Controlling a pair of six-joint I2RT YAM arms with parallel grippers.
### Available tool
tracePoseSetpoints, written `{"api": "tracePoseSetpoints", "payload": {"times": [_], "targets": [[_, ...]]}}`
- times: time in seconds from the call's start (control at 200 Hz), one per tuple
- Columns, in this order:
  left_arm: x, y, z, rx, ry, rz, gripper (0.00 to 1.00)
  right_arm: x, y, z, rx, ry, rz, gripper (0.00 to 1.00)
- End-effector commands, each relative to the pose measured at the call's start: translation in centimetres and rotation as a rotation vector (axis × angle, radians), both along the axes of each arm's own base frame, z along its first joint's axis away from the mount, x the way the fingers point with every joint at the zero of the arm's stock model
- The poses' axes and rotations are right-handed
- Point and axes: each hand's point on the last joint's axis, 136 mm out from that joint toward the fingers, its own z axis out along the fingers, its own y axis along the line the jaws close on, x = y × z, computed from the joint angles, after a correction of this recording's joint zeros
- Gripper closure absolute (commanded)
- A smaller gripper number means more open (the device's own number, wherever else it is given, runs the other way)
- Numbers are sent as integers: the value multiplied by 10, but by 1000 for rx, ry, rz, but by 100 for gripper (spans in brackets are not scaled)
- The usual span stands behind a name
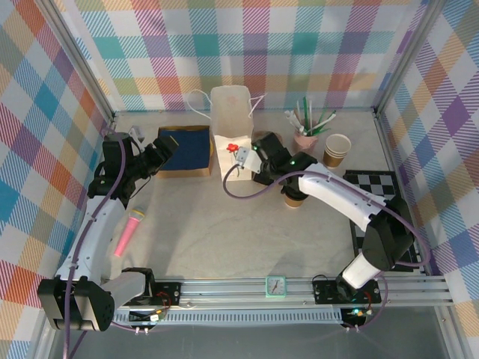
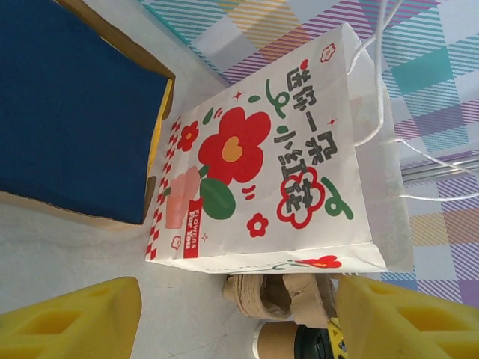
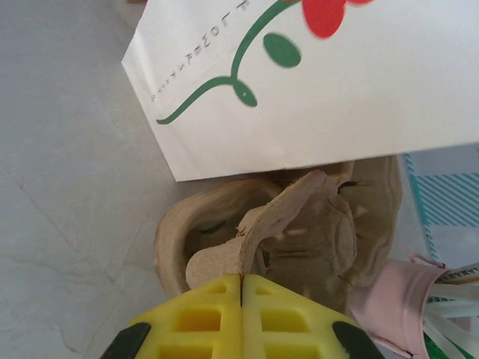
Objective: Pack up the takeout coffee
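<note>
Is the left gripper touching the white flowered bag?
Apart. The top view shows the left gripper at the blue box's left side, the bag beyond its right side.

The takeout coffee [image 1: 293,200] is a small brown paper cup. It stands up straight on the pale surface [image 1: 209,239], a little right of the middle and near the white flowered paper bag [image 1: 230,112]. The white right arm [image 1: 337,191] reaches over it and hides its top. The left wrist view shows its brown side at the bottom edge.
</note>
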Motion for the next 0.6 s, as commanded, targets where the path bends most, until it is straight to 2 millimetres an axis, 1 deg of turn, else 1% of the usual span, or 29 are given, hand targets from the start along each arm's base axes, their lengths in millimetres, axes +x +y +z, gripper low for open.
{"api": "tracePoseSetpoints", "payload": {"times": [0.0,0.12,0.235,0.285,0.33,0.4,0.455,0.525,0.595], "targets": [[-3,6,-2,16,-11,13,31,-12,-3,-8,10,40,-5,99],[-4,7,-2,19,-10,13,31,-28,0,-23,17,130,28,96],[-3,7,-3,21,-8,14,31,-33,1,-30,14,167,40,91],[-3,7,-2,20,-11,14,31,-37,2,-32,11,193,50,86],[-3,7,-1,21,-11,13,31,-42,3,-31,16,215,61,78],[-3,7,-1,28,-10,14,31,-48,5,-23,43,237,82,61],[-4,8,0,36,-11,15,31,-50,4,-10,89,258,95,52],[-4,9,1,39,-13,17,31,-49,1,6,145,274,100,47],[-4,9,1,39,-14,17,31,-44,-4,20,182,282,93,46]]}}
